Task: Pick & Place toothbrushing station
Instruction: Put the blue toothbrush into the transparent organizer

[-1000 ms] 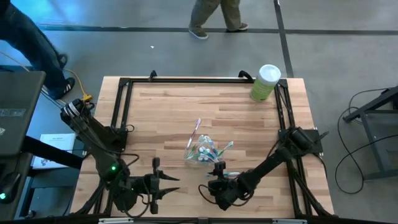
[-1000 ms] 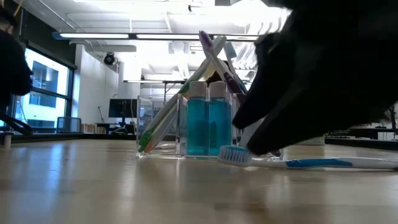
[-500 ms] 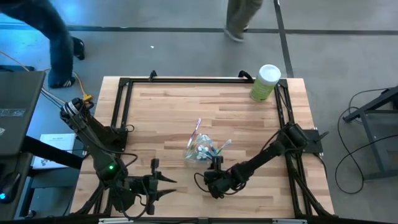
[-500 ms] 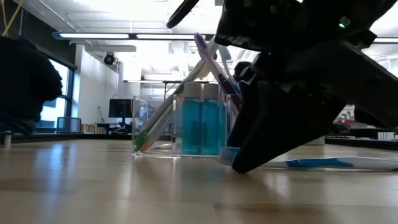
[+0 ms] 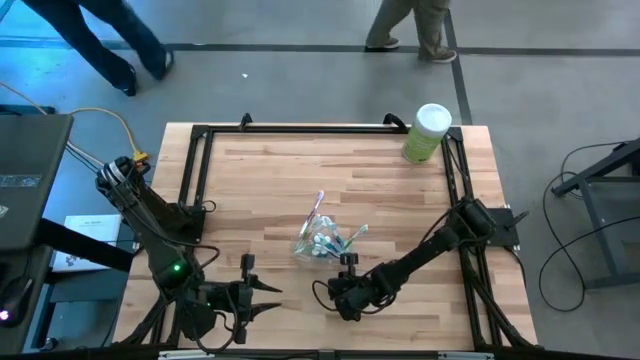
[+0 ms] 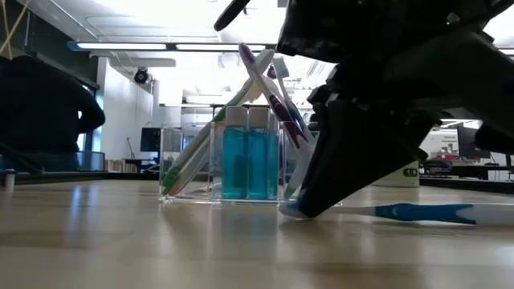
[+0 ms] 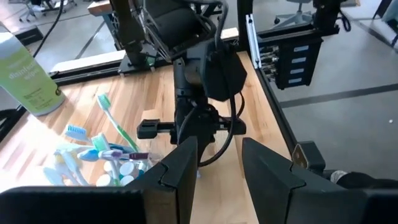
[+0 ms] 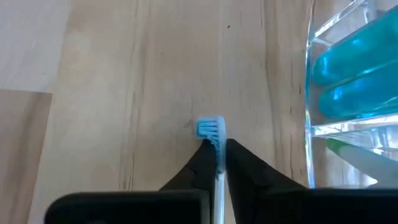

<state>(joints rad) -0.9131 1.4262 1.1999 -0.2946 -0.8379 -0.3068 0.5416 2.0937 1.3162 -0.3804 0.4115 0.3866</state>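
Toothbrush [image 8: 217, 149] lies flat, bristles beyond right gripper [image 8: 216, 163].

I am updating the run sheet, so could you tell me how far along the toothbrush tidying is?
Done: several toothbrushes stand in the clear cup. In hand: the right gripper is shut on the blue-and-white toothbrush lying on the table. Left: lifting and placing it. The left gripper waits open.

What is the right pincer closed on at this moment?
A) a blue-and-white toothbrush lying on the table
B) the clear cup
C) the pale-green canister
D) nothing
A: the right pincer has its fingers pinched on the neck of the blue-and-white toothbrush, just behind its bristled head, beside the clear cup.
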